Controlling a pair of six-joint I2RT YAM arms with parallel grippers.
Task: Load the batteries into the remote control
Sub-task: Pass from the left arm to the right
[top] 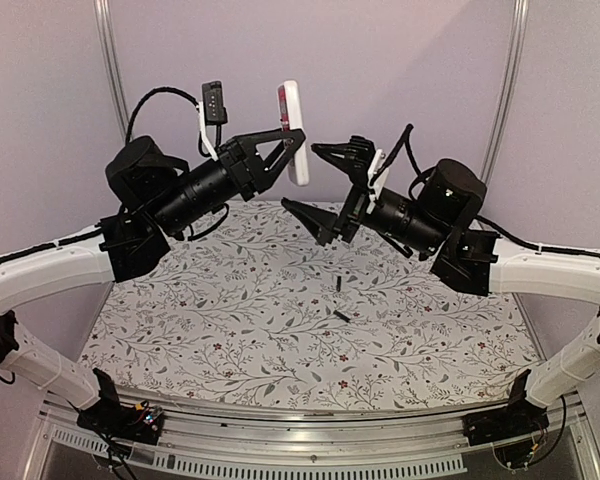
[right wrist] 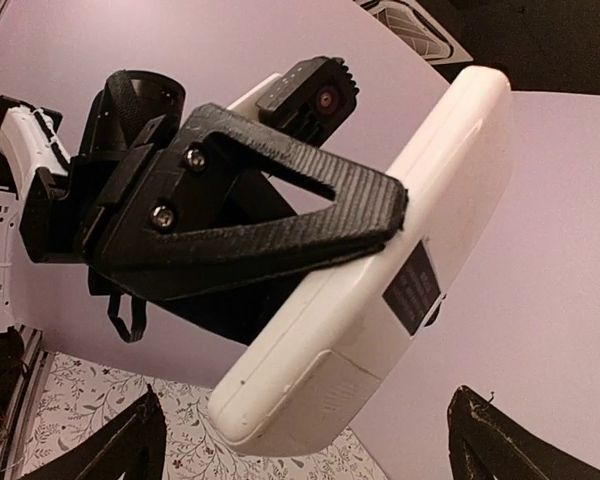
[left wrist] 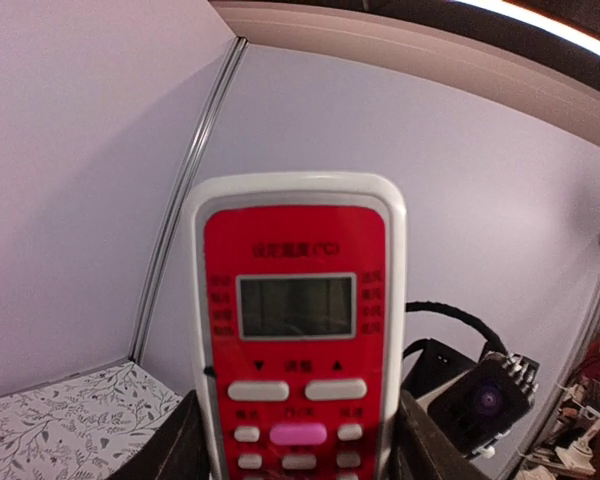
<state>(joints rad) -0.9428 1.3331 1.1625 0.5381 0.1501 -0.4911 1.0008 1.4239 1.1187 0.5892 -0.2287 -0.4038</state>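
Remote control (top: 291, 105) clamped upright in left gripper (top: 298, 150), right gripper (top: 302, 176) gaping empty, batteries (top: 338, 284) tiny specks

The table (top: 210, 330) wore a pale cloth printed with leafy sprigs and small dark-red flowers. Just right of its middle lay two thin black cylinders, slightly apart: the far battery (top: 337, 284) pointing near-to-far, the near battery (top: 341, 316) aslant.

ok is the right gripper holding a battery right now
No, the right gripper is open and empty in the top view, and both batteries lie on the table.
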